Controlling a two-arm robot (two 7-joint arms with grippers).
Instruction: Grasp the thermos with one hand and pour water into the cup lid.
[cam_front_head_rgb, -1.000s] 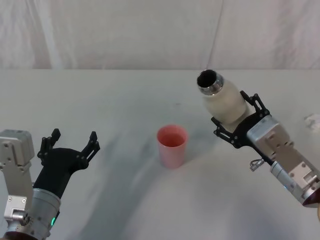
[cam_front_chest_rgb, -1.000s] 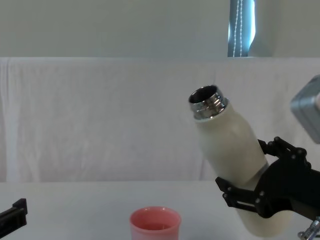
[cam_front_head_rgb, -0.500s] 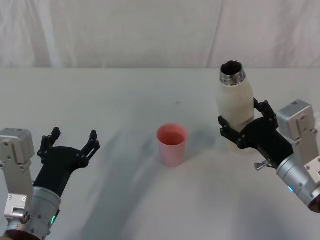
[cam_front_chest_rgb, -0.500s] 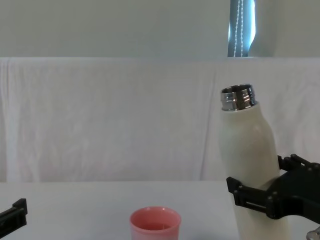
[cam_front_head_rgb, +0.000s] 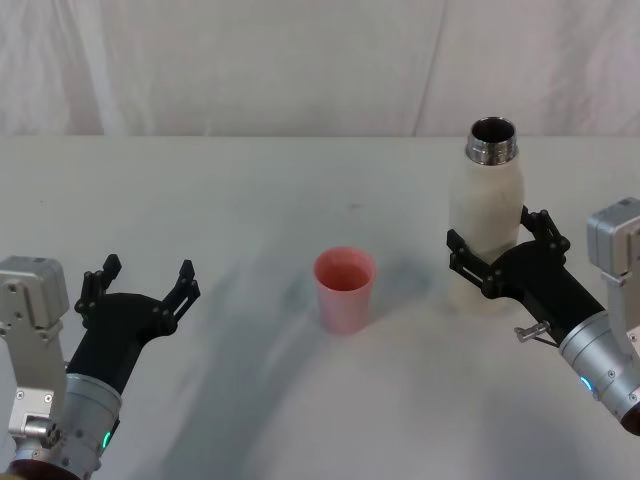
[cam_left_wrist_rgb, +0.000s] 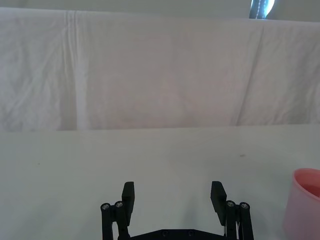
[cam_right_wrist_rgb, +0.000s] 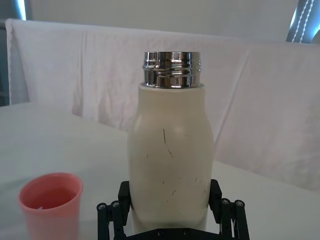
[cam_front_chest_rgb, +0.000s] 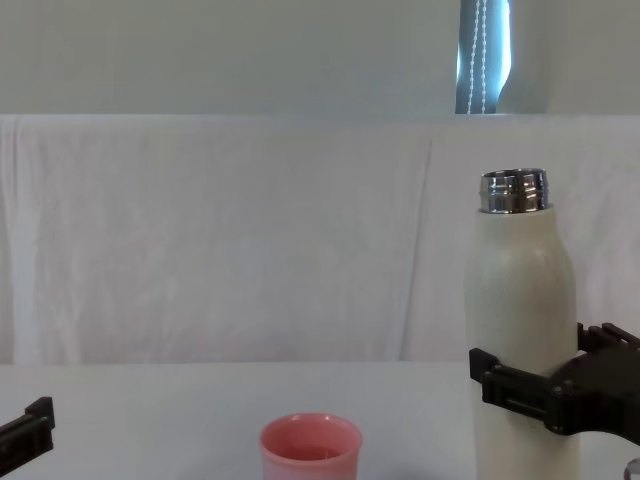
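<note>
Right black claw (cam_front_head_rgb: 497, 262) clamps the lower body of the tall cream-white matte thermos with a silver threaded neck (cam_front_head_rgb: 486, 214), upright, uncapped, at the right of the white surface (cam_front_head_rgb: 250, 200); the thermos base is hidden behind the claw, so contact with the surface can't be told. Small salmon-pink cup lid (cam_front_head_rgb: 344, 290) stands at the centre, well apart, cut off at the bottom edge in the chest view. Left black claw (cam_front_head_rgb: 138, 289) idles spread open, empty, near left.

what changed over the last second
The right pincer, shut on the thermos, swung it from tilted toward the cup lid back to upright and out to the right. The cup lid and the open left pincer stayed put.
</note>
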